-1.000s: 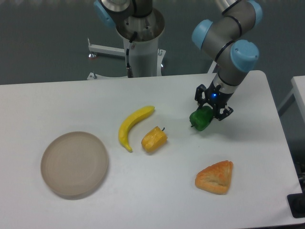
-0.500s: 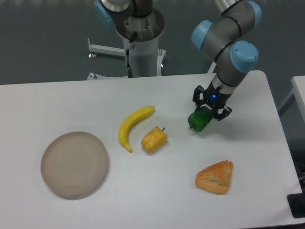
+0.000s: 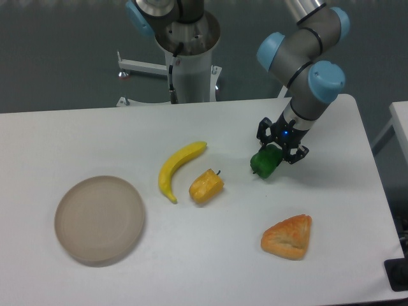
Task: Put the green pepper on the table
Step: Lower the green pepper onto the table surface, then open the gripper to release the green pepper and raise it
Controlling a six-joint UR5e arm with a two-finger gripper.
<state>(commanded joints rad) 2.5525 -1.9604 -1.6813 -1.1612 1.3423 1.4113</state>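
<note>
Gripper (image 3: pixel 278 148) jaws pinching green pepper (image 3: pixel 266 162), right of centre, low over table (image 3: pixel 95 134); contact unclear. Risk: lumpy, glossy pepper released above surface could roll left toward yellow pepper (image 3: pixel 206 185), or cling to jaws.

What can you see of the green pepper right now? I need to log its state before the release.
The green pepper is a small, glossy, bright-green lumpy toy, plastic by its look. It sits tilted in the gripper, whose black jaws close on its upper right side. It is low over the white table, right of the yellow pepper; whether its underside touches the tabletop cannot be told. Its stem is visible at its lower left.
</note>
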